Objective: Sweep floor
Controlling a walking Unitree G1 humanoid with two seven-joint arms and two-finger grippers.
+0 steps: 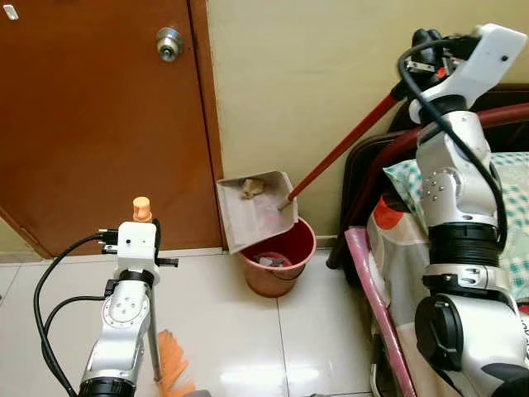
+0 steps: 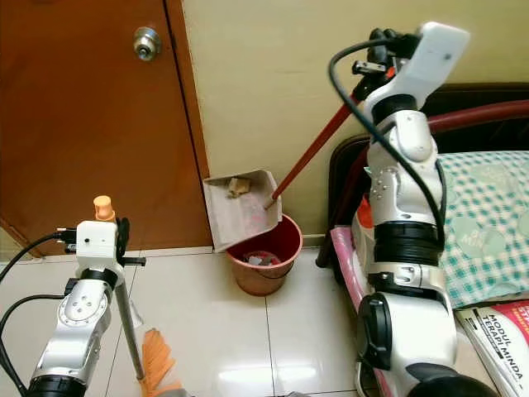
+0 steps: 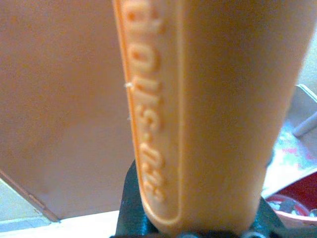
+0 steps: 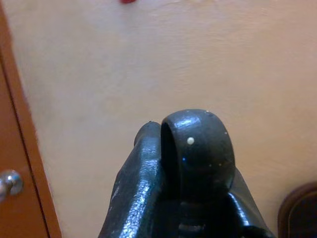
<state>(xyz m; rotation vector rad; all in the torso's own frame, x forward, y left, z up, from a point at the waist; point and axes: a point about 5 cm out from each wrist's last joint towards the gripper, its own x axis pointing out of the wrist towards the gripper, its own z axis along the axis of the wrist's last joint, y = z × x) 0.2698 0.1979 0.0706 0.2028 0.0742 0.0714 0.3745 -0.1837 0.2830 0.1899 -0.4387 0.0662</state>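
The robot's two arms are silver-grey metal built from rounded segments. The left arm (image 1: 124,318) carries a white box-shaped wrist housing, with a circular joint plate ringed by small dark screws just below it at 6 o'clock. A thick black cable loops off the housing toward 9 o'clock. The right arm (image 1: 453,190) is bulkier, with a white wrist cover at its 12 o'clock end, a black ribbed band across its middle and a large round black joint cap lower down. A black cable arcs along its side. The right gripper (image 4: 190,163) has glossy, rounded black fingers flecked with pale specks.
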